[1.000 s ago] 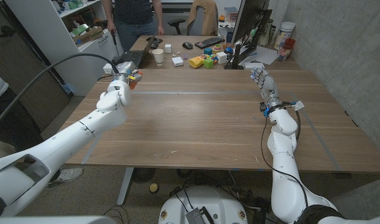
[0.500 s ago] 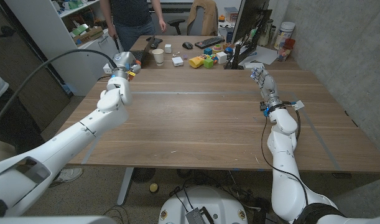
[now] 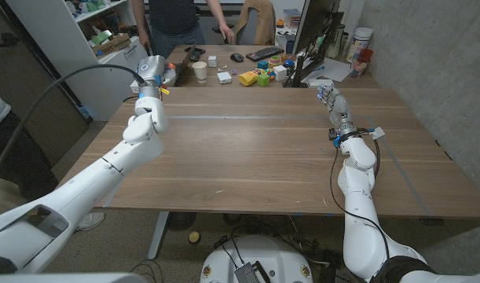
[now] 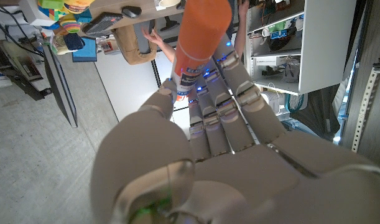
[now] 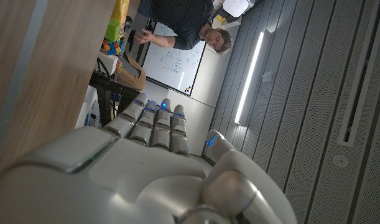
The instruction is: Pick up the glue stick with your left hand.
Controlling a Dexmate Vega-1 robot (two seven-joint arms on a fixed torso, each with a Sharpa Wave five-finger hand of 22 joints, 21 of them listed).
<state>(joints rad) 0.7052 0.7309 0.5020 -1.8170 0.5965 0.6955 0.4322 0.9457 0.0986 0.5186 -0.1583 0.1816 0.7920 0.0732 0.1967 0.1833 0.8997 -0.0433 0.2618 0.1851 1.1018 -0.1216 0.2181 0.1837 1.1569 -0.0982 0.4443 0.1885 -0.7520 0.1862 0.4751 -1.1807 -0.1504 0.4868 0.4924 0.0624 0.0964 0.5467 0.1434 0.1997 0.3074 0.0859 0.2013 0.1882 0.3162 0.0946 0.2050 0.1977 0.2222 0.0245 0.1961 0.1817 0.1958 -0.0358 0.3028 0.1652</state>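
In the left wrist view the glue stick (image 4: pixel 201 37), with an orange cap and a white labelled body, is held between the thumb and fingers of my left hand (image 4: pixel 208 124). In the head view my left hand (image 3: pixel 152 75) is raised above the table's far left corner, with a bit of orange showing at it. My right hand (image 3: pixel 329 98) is held in the air above the far right of the table, fingers straight and together, holding nothing; it also shows in the right wrist view (image 5: pixel 146 162).
The wooden table (image 3: pixel 255 157) carries a keyboard (image 3: pixel 265 53), a paper cup (image 3: pixel 200 71), coloured blocks (image 3: pixel 257 77), a monitor (image 3: pixel 310 39) and a jar (image 3: pixel 360 43) along its far edge. A person (image 3: pixel 181 16) stands behind the table. A white shelf (image 3: pixel 98 55) stands at the far left.
My left hand has risen with the glue stick in it. My right arm has stayed still. The person behind the table has shifted.
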